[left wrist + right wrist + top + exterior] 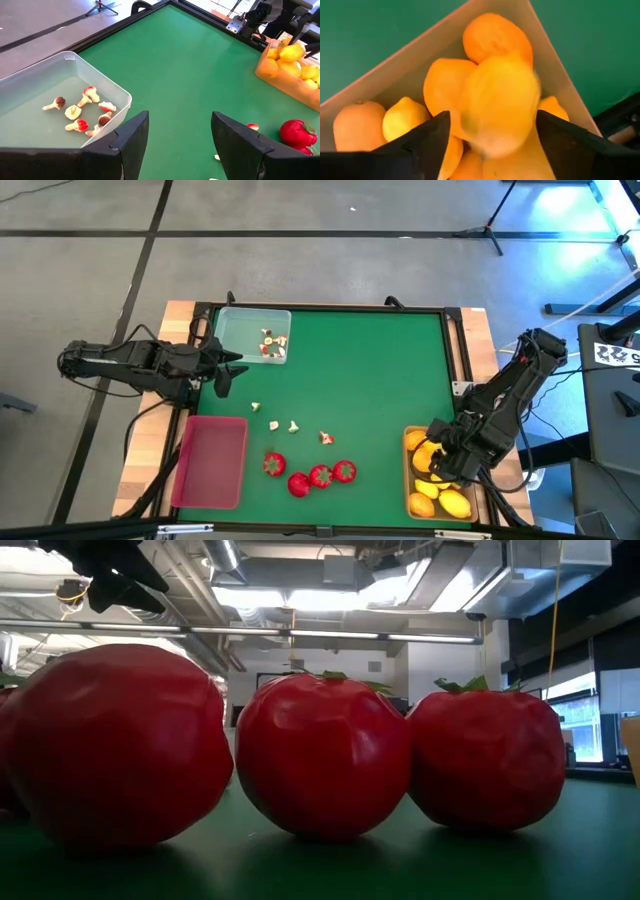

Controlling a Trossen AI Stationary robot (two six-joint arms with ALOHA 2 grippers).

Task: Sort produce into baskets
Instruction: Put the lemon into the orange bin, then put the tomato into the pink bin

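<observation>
Right tool [443,463] hangs over the tan tray [412,505] at the surface's near right corner, fingers spread, and a lemon [500,107] sits blurred between them, touching neither finger that I can see, its long axis running roughly between the fingers toward the tray. Under it the tray is piled with yellow and orange fruit, at least five pieces in the wrist view; an exact count is beyond me. Along the near edge, four tomatoes [320,476] lie in a loose row on the green surface [370,370]; three of them fill the low view, green tops up or tipped away. The red tray [210,461] lies at near left, long axis running near to far. A little farther in, four small white-and-red bits [292,426] are scattered in a line. Farther still, the left tool [226,370] hovers just beside the clear tray [240,320], fingers apart, holding nothing. In that tray at far left, about seven little bits [82,110] are clustered.
</observation>
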